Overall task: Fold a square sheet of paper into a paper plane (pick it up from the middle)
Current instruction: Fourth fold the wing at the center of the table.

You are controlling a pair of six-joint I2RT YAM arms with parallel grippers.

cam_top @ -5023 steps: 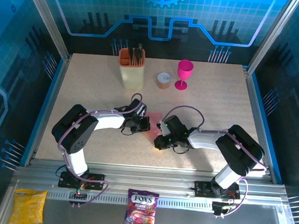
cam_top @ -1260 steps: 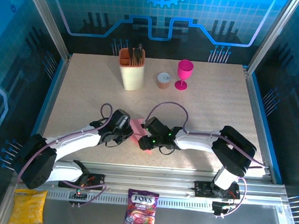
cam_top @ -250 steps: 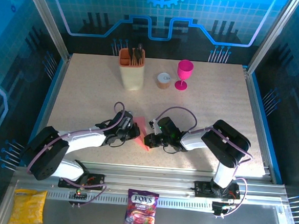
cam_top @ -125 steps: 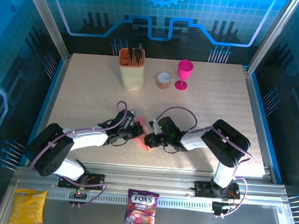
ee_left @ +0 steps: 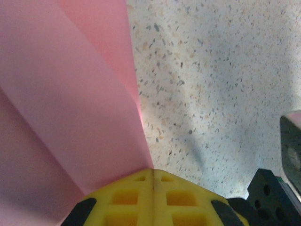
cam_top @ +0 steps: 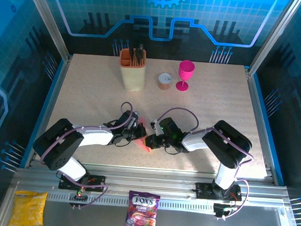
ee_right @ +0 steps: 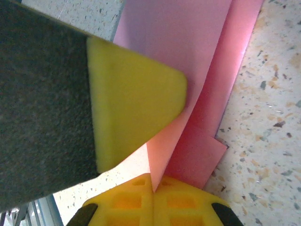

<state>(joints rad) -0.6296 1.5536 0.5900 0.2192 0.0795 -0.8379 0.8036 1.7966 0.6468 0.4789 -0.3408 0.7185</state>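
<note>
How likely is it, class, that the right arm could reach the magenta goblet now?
Probably not yet: the right gripper is shut on the pink paper, though the tabletop towards the magenta goblet looks free.

At 6 o'clock the right gripper (ee_right: 153, 189) pinches the folded salmon-pink paper (ee_right: 188, 66); a yellow pad (ee_right: 134, 101) overlaps it at 9 o'clock.
</note>
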